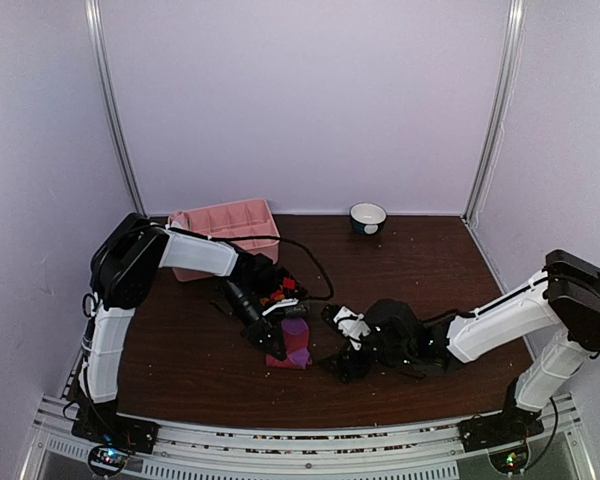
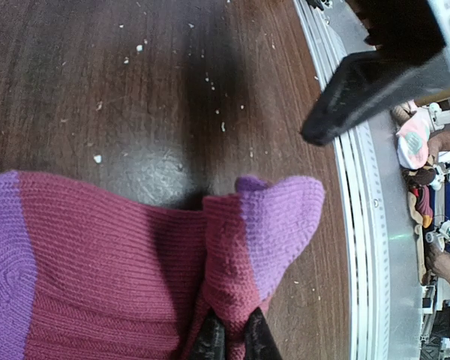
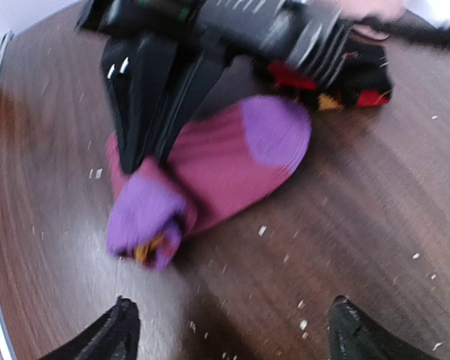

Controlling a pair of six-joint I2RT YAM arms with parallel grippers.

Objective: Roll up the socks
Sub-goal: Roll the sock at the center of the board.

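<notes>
Left gripper (image 2: 232, 339): closed on a fold of the pink sock (image 2: 120, 262); its two dark fingertips (image 2: 210, 337) nearly meet at the bottom edge of the left wrist view, with ribbed fabric pinched between them.
Pink sock: lies on the table (image 2: 97, 90). The body is magenta, with one purple end at the left edge of that view and a second purple end folded up beside the pinch, right of centre.
Same sock, right wrist view: fills the middle of the frame, one purple end at upper right, the other curled under the left arm's fingers at lower left. A yellowish bit shows inside the curl, but the blur is too strong to tell what it is.
Right gripper (image 3: 229, 330): open, its fingertips set wide apart along the bottom edge of its own view with only tabletop between them, near the sock but not touching it.
Black argyle sock (image 3: 352, 79): upper right of the right wrist view, just behind the pink one, red and yellow diamonds showing, partly covered by the left arm.
Crumbs (image 2: 97, 158): pale specks scattered over the dark wood.
Tray (image 1: 225, 225): pink, upper left of the table in the top view, behind the left arm.
Bowl (image 1: 368, 217): small, at the far edge, well apart from the socks.
</notes>
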